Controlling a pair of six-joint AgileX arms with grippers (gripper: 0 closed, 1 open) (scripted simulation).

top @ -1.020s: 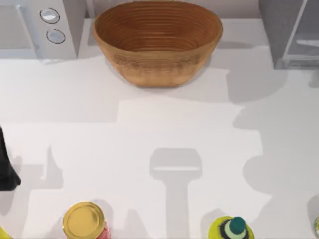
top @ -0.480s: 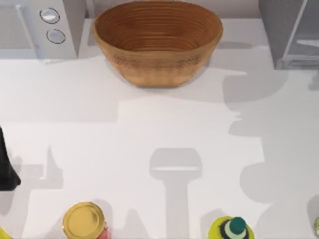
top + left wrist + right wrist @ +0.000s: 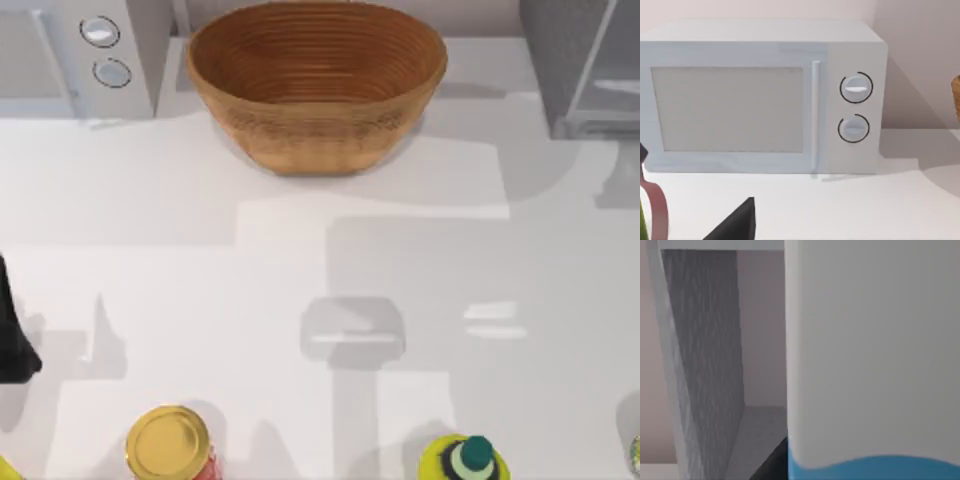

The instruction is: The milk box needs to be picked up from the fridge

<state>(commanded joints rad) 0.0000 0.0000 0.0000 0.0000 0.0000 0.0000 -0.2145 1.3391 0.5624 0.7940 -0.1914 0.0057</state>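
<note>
The right tool's black tip (image 3: 771, 462) showed in the right wrist view as a dark wedge at the foot of the milk box (image 3: 872, 360), whose white face and light blue band stood very close to that camera. Whether the tool was clenched on the carton or released could not be told. Beside the carton ran the grey inner wall of the fridge (image 3: 705, 365) and its pale floor, so the milk box sat at or inside the fridge's opening.

In the top view the fridge (image 3: 585, 65) stood at the bench's far right corner. The shadows on the bench (image 3: 300, 260) had shifted since half a second before: the rounded dark patch below the fridge had become a broad rectangular shade across the middle right, with a small bright patch in it.

The left tool (image 3: 14, 335), a dark shape at the bench's left edge, had not moved, and its fingers' state could not be told. Its wrist camera faced the microwave (image 3: 765, 97). The basket (image 3: 316, 80), the red can (image 3: 170, 445) and the yellow-green bottle (image 3: 465, 460) lay as before.
</note>
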